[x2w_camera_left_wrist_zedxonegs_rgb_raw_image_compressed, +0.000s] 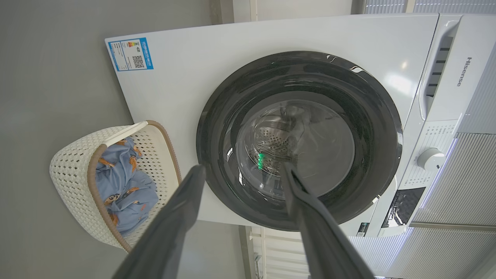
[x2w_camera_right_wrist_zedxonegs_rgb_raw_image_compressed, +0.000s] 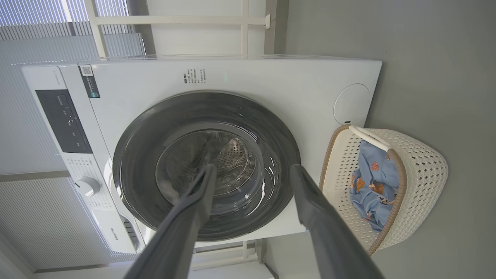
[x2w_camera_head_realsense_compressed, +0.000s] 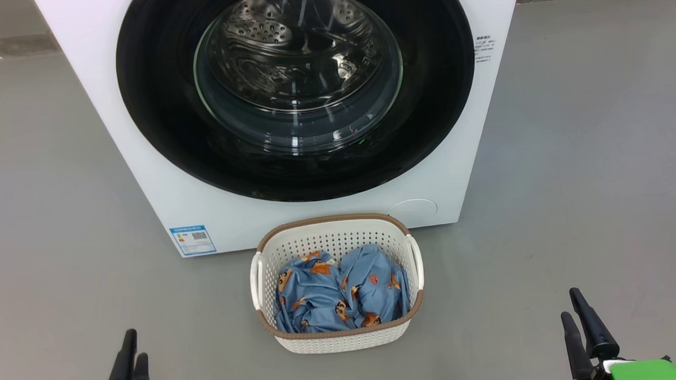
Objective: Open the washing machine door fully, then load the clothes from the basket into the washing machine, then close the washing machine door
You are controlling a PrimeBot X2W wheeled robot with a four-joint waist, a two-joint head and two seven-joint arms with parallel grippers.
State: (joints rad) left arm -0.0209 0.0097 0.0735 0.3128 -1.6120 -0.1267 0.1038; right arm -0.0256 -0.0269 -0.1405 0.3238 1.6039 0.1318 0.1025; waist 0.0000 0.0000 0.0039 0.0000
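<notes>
clothes (x2w_camera_head_realsense_compressed: pixel 330 294) in basket (x2w_camera_head_realsense_compressed: pixel 337 341), basket on floor (x2w_camera_head_realsense_compressed: pixel 568 176) just before washing machine (x2w_camera_head_realsense_compressed: pixel 147 202)

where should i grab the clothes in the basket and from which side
Pinch a raised fold on top of the clothes, coming straight down from above: they lie crumpled low inside the basket, whose walls block every side.

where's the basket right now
In the head view the basket sits on the floor at centre, just in front of the washing machine, below its door.
</notes>
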